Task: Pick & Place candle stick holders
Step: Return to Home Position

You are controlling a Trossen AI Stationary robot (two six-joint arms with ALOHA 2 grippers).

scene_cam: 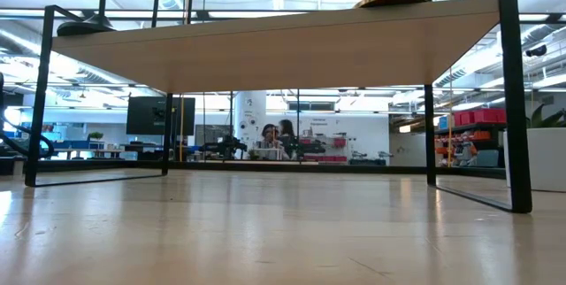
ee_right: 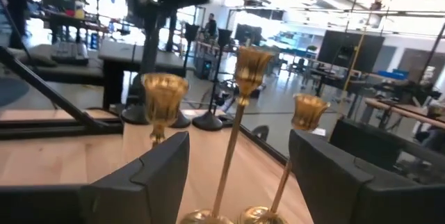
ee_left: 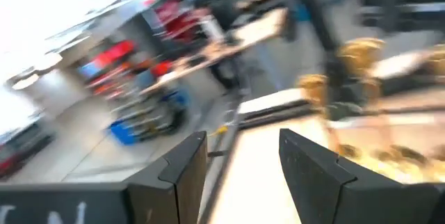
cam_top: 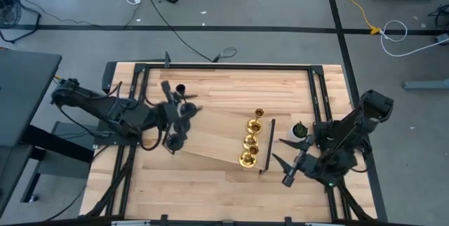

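Several gold candle stick holders (cam_top: 251,135) stand in a row on their disc bases at the right end of a raised wooden board (cam_top: 217,138). They also show in the right wrist view (ee_right: 252,64). Black holders (cam_top: 181,89) stand at the board's left end. My left gripper (cam_top: 175,117) hovers among the black holders, and its wrist view shows it open and empty (ee_left: 243,168). My right gripper (cam_top: 280,152) is open and empty just right of the board. It faces the gold row (ee_right: 240,175) without touching it.
A small white pot with a green plant (cam_top: 299,129) stands beside my right gripper. A thin black leg-frame bar runs along the board's right end. A black frame (cam_top: 210,67) borders the table. The low view shows the board's black legs (scene_cam: 513,99).
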